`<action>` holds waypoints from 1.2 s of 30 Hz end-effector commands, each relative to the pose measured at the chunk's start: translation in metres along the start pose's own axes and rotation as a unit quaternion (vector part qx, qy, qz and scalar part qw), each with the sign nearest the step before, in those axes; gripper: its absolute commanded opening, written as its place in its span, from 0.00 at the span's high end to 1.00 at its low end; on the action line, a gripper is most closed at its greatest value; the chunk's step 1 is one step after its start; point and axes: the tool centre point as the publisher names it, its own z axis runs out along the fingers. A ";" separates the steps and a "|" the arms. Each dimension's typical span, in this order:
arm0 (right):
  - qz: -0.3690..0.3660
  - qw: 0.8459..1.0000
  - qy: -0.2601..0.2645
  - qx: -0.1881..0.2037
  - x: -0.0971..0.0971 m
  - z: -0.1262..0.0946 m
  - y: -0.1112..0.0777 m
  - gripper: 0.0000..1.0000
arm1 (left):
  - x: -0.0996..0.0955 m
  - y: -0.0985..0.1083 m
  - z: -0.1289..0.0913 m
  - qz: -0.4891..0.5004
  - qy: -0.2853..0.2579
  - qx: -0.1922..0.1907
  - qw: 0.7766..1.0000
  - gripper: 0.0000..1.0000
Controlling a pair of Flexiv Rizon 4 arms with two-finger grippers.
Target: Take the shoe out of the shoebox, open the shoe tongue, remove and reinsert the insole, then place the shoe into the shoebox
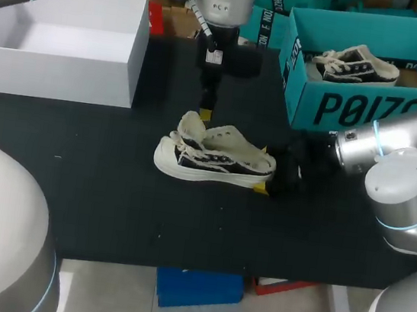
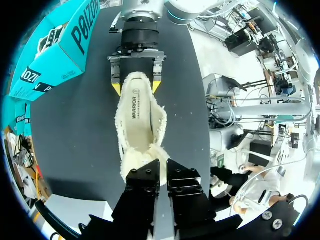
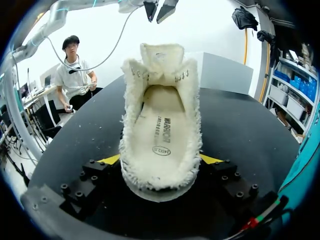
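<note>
Here the shoe [image 1: 215, 161] sits upright on its sole near the middle of the black table [image 1: 112, 189], out of the teal shoebox [image 1: 368, 108], which stands well apart from it at the far right. The toe points toward my left side and the heel [image 2: 136, 82] toward my right.

The right gripper [image 3: 161, 160] is at the heel end. Its jaws are spread wide, and the two yellow tips [image 3: 111, 160] press against the heel from opposite sides, so it has the shoe clamped low at the back.

The left gripper [image 3: 159, 11] hangs from above, over the front of the shoe. Its jaws are parted by only a narrow gap and have hold of nothing. From the right wrist view they sit just above the fleecy tongue [image 3: 161, 55], apart from it. The tongue stands upright and the shoe's mouth is wide.

The insole [image 3: 161, 132] lies flat inside the shoe.

A second shoe [image 1: 355, 65] lies inside the shoebox. A white box [image 1: 63, 37] stands at the far left of the table.
</note>
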 end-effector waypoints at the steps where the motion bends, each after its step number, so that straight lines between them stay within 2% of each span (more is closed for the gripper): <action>1: 0.001 1.000 0.000 0.001 0.000 0.001 -0.003 1.00 | 0.000 0.000 0.000 0.000 -0.001 0.000 1.000 1.00; 8: 0.001 1.000 0.000 0.001 0.000 0.001 -0.003 1.00 | 0.000 0.000 0.000 0.000 -0.001 0.000 1.000 1.00; 14: 0.001 1.000 0.000 0.001 0.000 0.001 -0.003 1.00 | -0.011 0.008 -0.003 -0.034 -0.007 0.006 0.999 1.00; 20: 0.001 1.000 0.000 0.001 0.000 0.001 -0.003 1.00 | -0.020 0.001 0.002 -0.034 -0.003 0.017 0.999 1.00; 27: 0.001 1.000 0.000 0.001 0.000 0.001 -0.003 1.00 | -0.020 -0.012 0.000 -0.036 0.002 0.031 0.999 1.00; 36: 0.001 1.000 0.000 0.001 0.000 0.001 -0.003 1.00 | -0.020 -0.012 0.000 -0.036 0.002 0.031 0.999 1.00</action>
